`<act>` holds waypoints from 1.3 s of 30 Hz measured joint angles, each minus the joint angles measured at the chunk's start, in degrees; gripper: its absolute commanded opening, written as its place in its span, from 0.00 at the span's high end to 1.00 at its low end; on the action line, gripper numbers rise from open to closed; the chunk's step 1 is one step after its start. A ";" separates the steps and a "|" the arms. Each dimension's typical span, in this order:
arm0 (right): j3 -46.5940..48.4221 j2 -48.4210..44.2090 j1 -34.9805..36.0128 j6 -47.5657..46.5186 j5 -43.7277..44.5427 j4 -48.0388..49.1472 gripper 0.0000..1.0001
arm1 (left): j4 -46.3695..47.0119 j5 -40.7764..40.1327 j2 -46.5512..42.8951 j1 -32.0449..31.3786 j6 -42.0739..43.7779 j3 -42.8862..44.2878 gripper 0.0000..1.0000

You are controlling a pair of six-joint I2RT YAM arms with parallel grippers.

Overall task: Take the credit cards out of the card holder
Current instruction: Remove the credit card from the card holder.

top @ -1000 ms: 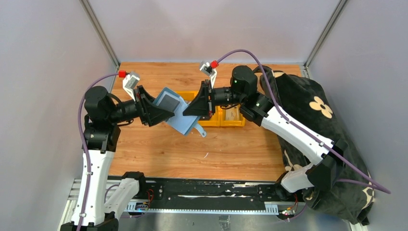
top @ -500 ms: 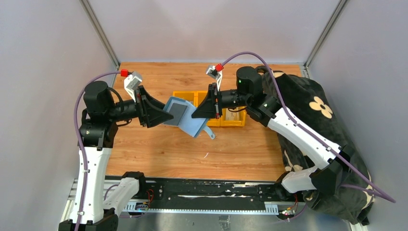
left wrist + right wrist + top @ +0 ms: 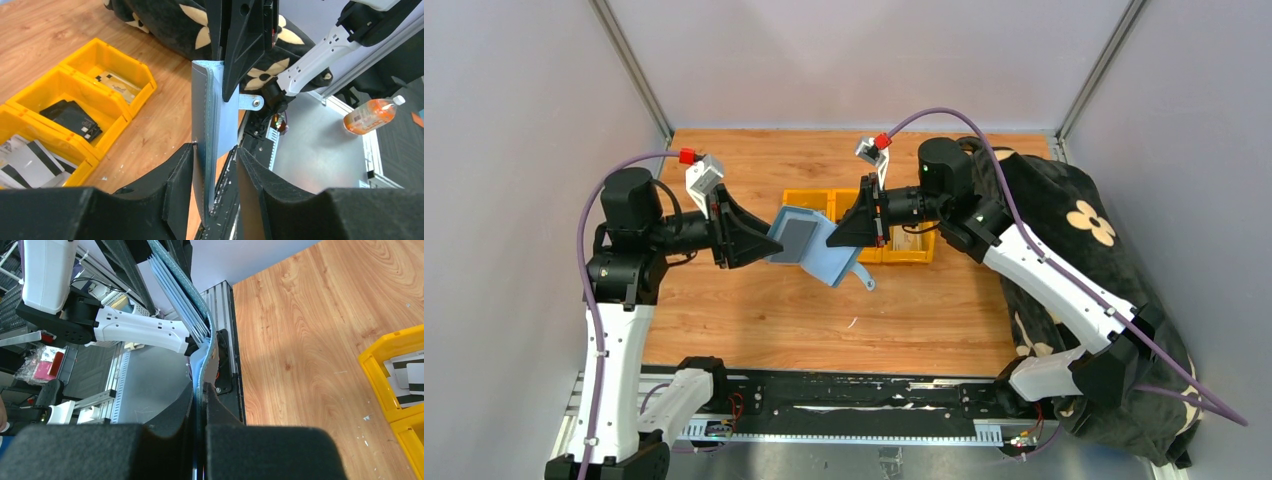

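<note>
The wooden tabletop (image 3: 754, 310) has a warm orange-brown grain and is walled in by pale panels at its far, left and right edges. A row of yellow bins (image 3: 107, 75), joined side by side, sits toward the far edge, a little right of the middle. A black cloth with pale flower prints (image 3: 1074, 240) is heaped along the whole right edge and spills over the near right corner. A small white scrap (image 3: 852, 322) lies near the centre.

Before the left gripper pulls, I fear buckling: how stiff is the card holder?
Probably floppy: the card holder bends just above the right gripper's pinch. Likely light, held aloft by its edge. Its leaves fan apart, so pulling may splay them.
</note>
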 measured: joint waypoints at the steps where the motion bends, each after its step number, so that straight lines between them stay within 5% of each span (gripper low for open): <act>1: 0.00 -0.02 0.00 0.00 -0.09 0.00 1.00 | -0.50 -0.04 0.02 0.00 0.61 0.22 0.60; 16: 0.00 -0.02 -0.02 -0.26 -0.81 0.02 1.00 | -8.33 -1.53 2.19 0.04 8.70 4.85 0.75; 39: -0.48 -0.81 -0.17 -0.79 -2.75 1.20 1.00 | -10.23 -3.17 2.60 0.04 11.96 6.99 0.81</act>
